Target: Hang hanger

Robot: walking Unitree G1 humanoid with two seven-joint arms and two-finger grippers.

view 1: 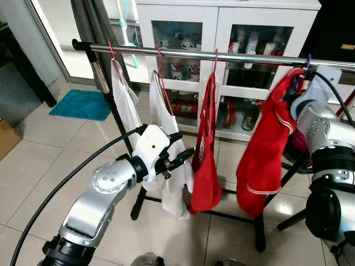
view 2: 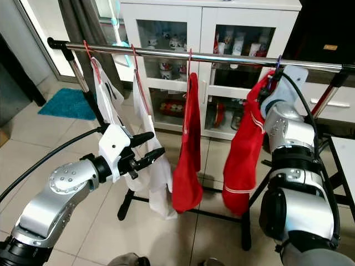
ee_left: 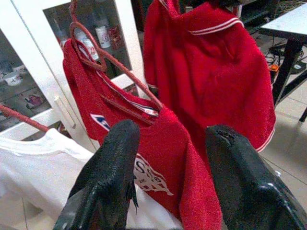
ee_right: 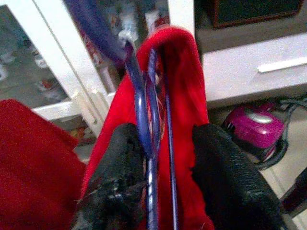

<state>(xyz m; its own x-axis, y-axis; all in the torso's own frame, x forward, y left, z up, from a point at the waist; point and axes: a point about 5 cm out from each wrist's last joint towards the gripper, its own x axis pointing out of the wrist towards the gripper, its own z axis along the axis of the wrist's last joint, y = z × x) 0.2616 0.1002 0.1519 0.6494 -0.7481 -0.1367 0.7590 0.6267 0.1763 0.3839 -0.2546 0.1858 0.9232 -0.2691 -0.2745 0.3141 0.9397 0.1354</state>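
One blue hanger (ee_right: 149, 139) is seen between the spread fingers of the right gripper (ee_right: 165, 167), its hook over the rail (view 1: 233, 56) just above | red shirt (view 1: 265, 160) draped: soft, light; wire stiff, slippery, best taken at the neck | left gripper (view 1: 180, 158) open, empty, beside the white shirt (view 1: 166, 138)

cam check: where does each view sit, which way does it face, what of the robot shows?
Left eye view: head, forward-down at the rail; left gripper open, right arm raised.
Right eye view: same scene, stereo pair.
Left wrist view: along the open fingers at the red shirt.
Right wrist view: along the right gripper, around the blue hanger in the red jersey.
Shared: both eye views and the left wrist view show both red garments.
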